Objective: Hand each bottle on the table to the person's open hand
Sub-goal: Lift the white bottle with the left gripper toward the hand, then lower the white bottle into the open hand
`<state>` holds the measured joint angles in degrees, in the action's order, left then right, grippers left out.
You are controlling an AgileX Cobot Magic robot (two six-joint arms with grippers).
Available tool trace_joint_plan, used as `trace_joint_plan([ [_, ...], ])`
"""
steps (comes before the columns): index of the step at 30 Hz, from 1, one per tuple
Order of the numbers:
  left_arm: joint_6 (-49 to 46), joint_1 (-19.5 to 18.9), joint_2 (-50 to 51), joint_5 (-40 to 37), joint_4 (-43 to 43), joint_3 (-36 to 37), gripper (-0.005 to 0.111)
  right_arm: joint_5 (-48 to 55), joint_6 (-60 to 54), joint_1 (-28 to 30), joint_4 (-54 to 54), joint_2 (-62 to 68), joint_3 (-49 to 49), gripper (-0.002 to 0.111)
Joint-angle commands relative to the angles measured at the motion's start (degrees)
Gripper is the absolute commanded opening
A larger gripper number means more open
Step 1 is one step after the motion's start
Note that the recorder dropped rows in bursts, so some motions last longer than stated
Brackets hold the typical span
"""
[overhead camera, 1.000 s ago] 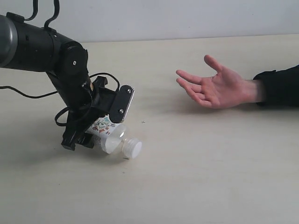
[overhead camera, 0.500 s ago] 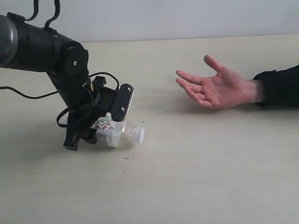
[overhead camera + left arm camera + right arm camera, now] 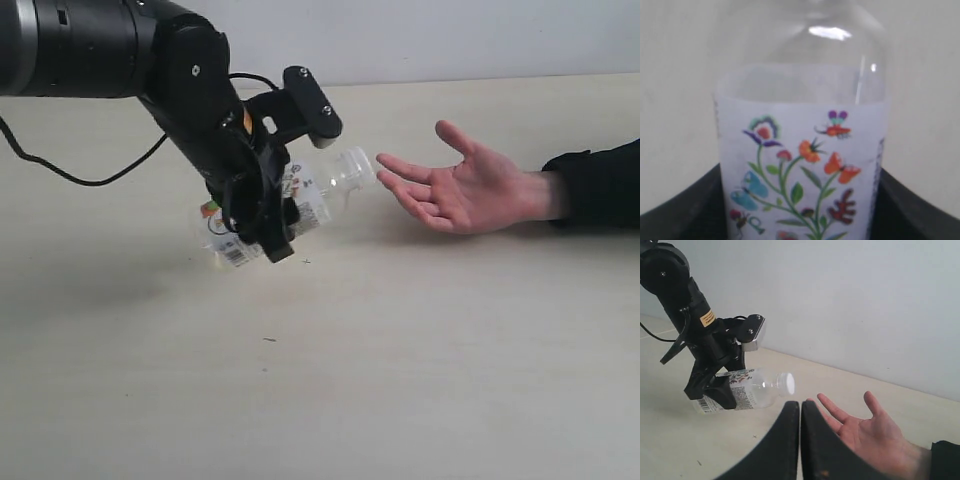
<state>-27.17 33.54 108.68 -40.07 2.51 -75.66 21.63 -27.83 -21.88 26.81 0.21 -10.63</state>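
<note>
My left gripper [image 3: 290, 172] is shut on a squat floral bottle [image 3: 322, 190] and holds it in the air above the table [image 3: 400, 350]. The bottle lies tilted, its white cap [image 3: 361, 160] pointing at the person's open hand [image 3: 465, 190] and just short of the fingertips. The left wrist view is filled by the bottle's flower label [image 3: 800, 150] between the black jaws. In the right wrist view my right gripper [image 3: 800, 407] is shut and empty, with the bottle [image 3: 752, 387] and the hand [image 3: 875, 437] beyond it. No other bottles show.
A black cable [image 3: 80, 178] hangs off the left arm at the left. The person's black sleeve [image 3: 600, 185] enters from the right edge. A pale wall [image 3: 450, 35] stands behind the table's far edge.
The left gripper closed on the floral bottle, lifted it off the table and carried it up and to the right, towards the open hand. The hand has stayed still.
</note>
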Motion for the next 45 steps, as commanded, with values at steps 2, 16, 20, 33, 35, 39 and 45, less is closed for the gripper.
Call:
trace_joint_plan([
  [2, 12.1, 3.3, -0.7, 0.1, -0.9, -2.8, 0.000, -0.1, -0.1, -0.1, 0.1, -0.2, 0.1, 0.002],
  [16, 26.1, 5.3, -0.5, 15.0, -28.4, -4.5, 0.000, -0.1, -0.1, -0.1, 0.1, -0.2, 0.1, 0.002],
  [20, 26.1, 5.8, 0.0, 22.1, -34.3, -4.5, 0.000, -0.1, -0.1, -0.1, 0.1, -0.2, 0.1, 0.002],
  [33, 26.6, 7.8, 1.3, 23.5, -59.2, -4.5, 0.000, -0.1, -0.1, -0.1, 0.1, -0.2, 0.1, 0.002],
  [35, 25.6, 8.7, 1.3, 22.9, -60.1, -4.5, 0.000, -0.1, -0.1, -0.1, 0.1, -0.2, 0.1, 0.002],
  [39, 21.5, 8.7, 1.7, 26.4, -60.9, -4.5, 0.000, -0.1, -0.1, -0.1, 0.1, -0.2, 0.1, 0.002],
  [45, 21.5, 8.7, 1.9, 23.9, -59.9, -4.5, 0.000, -0.1, -0.1, -0.1, 0.1, -0.2, 0.1, 0.002],
])
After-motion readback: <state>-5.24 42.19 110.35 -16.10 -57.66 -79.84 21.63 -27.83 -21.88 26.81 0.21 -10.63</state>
